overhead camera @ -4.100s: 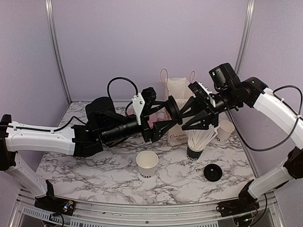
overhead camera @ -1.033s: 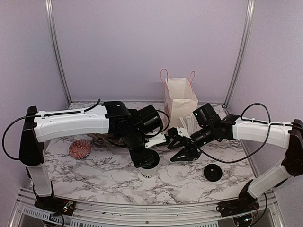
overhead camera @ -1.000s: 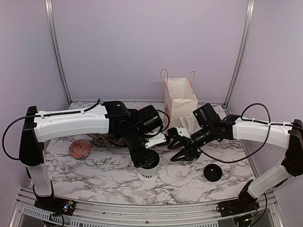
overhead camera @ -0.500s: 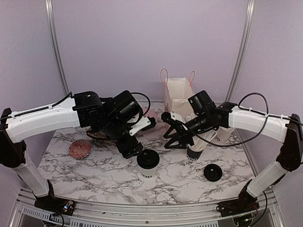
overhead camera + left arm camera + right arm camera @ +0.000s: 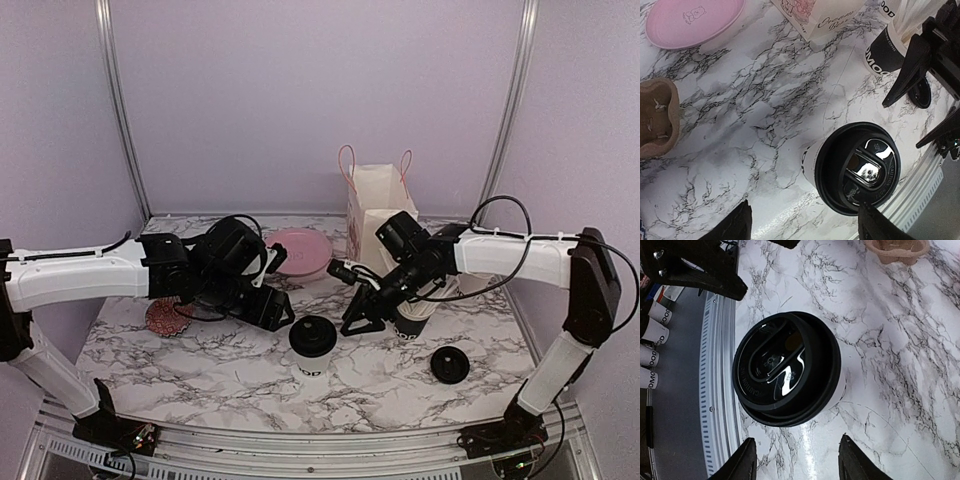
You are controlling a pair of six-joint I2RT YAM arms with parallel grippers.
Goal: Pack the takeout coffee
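One takeout coffee (image 5: 312,348), a white paper cup with dark lettering and a black lid, stands upright near the table's front middle. Both wrist views look down on its lid (image 5: 858,167) (image 5: 787,367). My left gripper (image 5: 278,310) hovers just to its left, open and holding nothing, and its fingertips (image 5: 729,227) frame the bottom of the left wrist view. My right gripper (image 5: 358,324) hangs close on the cup's right, also open and holding nothing (image 5: 795,462). Neither touches the cup.
A white paper bag (image 5: 378,215) with pink handles stands at the back. A black cup of white straws (image 5: 887,47) sits behind my right gripper. A loose black lid (image 5: 449,364) lies front right. A pink plate (image 5: 298,252) and a brown paper piece (image 5: 657,117) lie to the left.
My left gripper has come off the top of the cup and drawn back to the left, and the cup now wears its lid. My right gripper has dropped in close to the cup's right side.
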